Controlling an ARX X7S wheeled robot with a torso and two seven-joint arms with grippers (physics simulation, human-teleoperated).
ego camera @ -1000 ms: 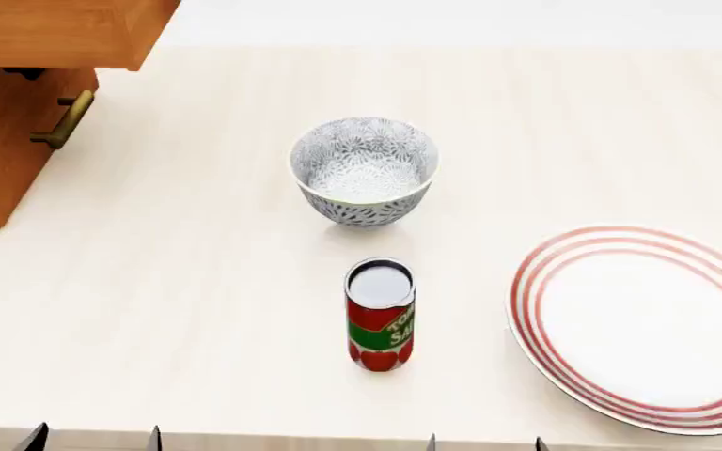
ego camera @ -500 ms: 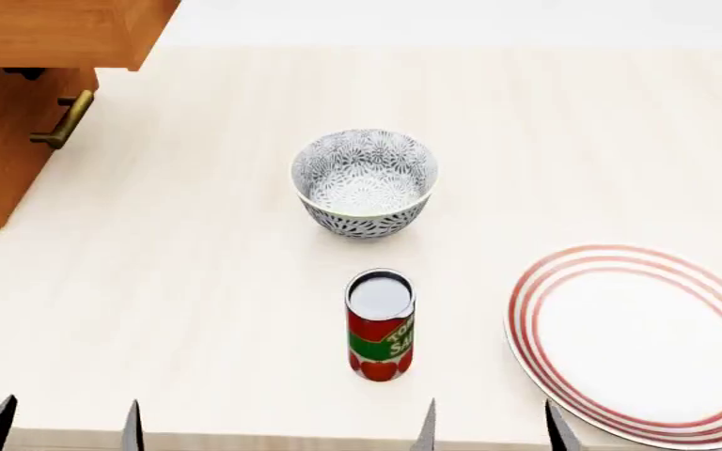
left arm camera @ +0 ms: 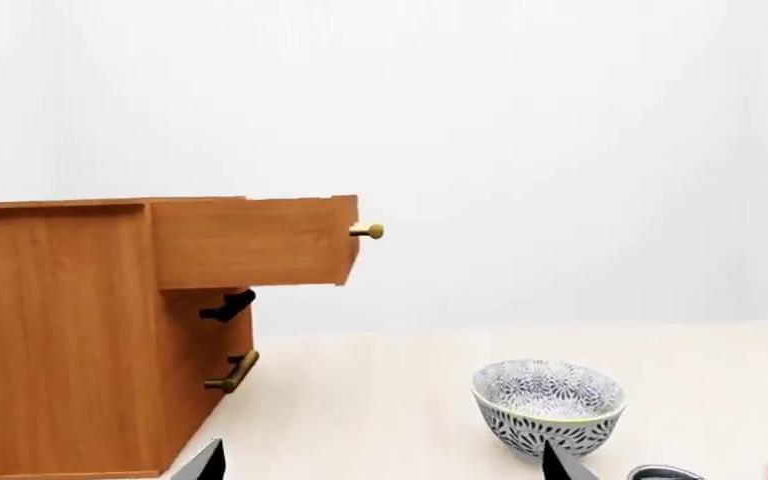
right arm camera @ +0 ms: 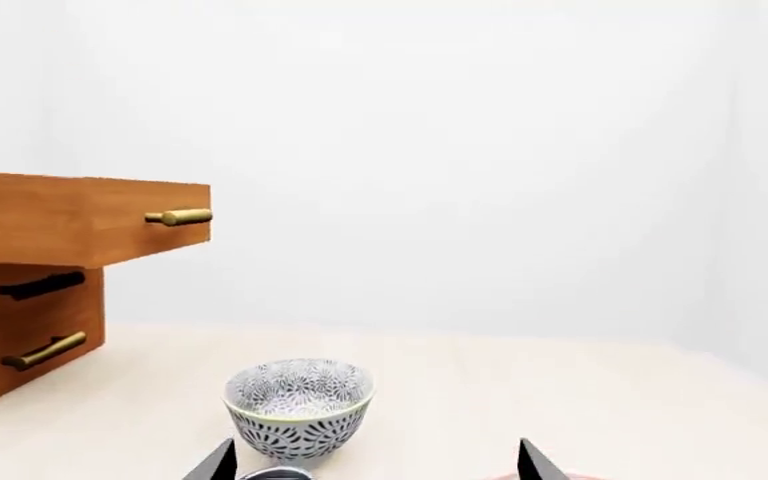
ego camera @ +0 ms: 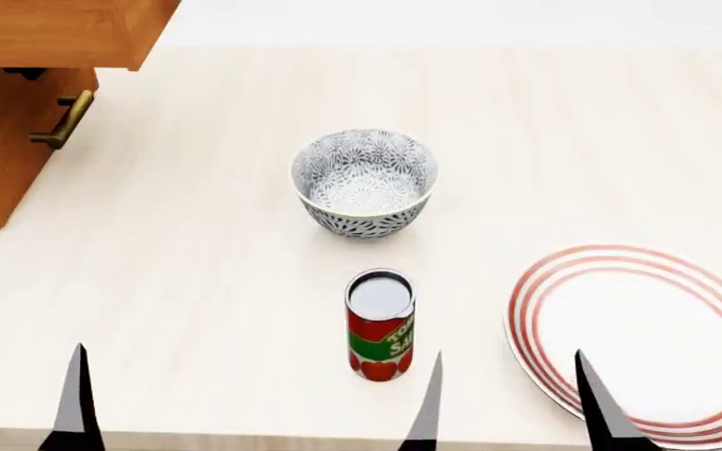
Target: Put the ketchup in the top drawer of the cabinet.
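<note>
Orange-brown cabinet (left arm camera: 57, 335) stands far left, its top drawer (left arm camera: 251, 242) already pulled out. Ketchup (ego camera: 379, 324) stands upright near the table's front edge, ungrasped. Right gripper (ego camera: 506, 399), jaws apart, must next straddle it; left gripper (left arm camera: 377, 462) also open.

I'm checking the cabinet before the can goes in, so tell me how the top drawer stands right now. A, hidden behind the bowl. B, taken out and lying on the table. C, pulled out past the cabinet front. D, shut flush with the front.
C: the top drawer juts out beyond the front of the cabinet, overhanging the lower handle, while the can stands on the table.
</note>
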